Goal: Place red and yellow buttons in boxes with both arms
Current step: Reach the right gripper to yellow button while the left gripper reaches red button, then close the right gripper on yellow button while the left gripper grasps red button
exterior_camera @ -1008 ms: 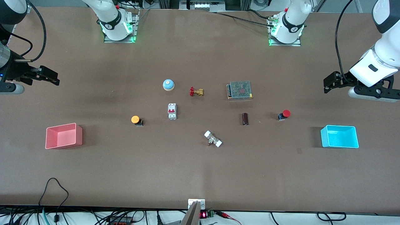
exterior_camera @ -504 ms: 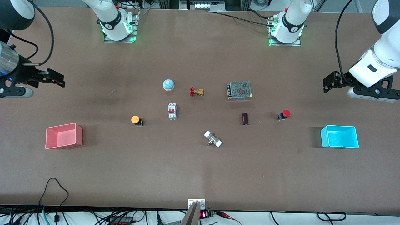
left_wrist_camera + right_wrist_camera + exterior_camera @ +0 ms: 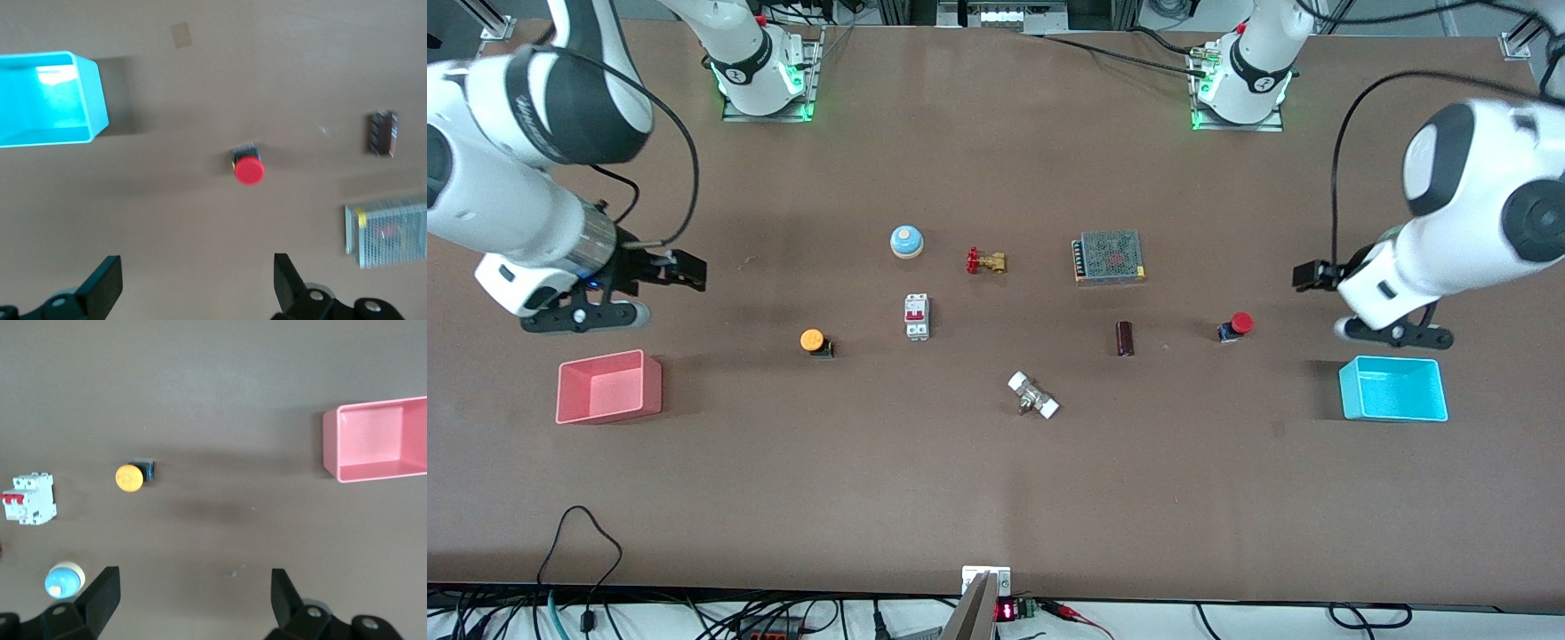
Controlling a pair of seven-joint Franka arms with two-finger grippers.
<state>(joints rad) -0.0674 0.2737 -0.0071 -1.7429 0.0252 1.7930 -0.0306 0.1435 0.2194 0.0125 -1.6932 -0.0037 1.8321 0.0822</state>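
Note:
The yellow button (image 3: pixel 812 340) stands on the table between the pink box (image 3: pixel 610 412) and a white breaker. The red button (image 3: pixel 1236 325) stands between a dark cylinder and the cyan box (image 3: pixel 1348 391). My right gripper (image 3: pixel 689 271) is open and empty over bare table between the pink box and the yellow button. In the right wrist view the gripper (image 3: pixel 193 581) sees the yellow button (image 3: pixel 129 478) and the pink box (image 3: pixel 329 443). My left gripper (image 3: pixel 1307 276) is open and empty over bare table close to the red button. In the left wrist view the gripper (image 3: pixel 197 267) sees the red button (image 3: pixel 249 171) and the cyan box (image 3: pixel 40 135).
In the middle of the table lie a blue dome bell (image 3: pixel 906 241), a brass valve with a red handle (image 3: pixel 985 261), a white breaker (image 3: pixel 917 316), a meshed power supply (image 3: pixel 1109 256), a dark cylinder (image 3: pixel 1125 339) and a white-ended fitting (image 3: pixel 1033 396).
Both arms have swung in from the table's ends. The right gripper has moved toward the yellow button, the left gripper toward the red button. Nothing on the table has moved.

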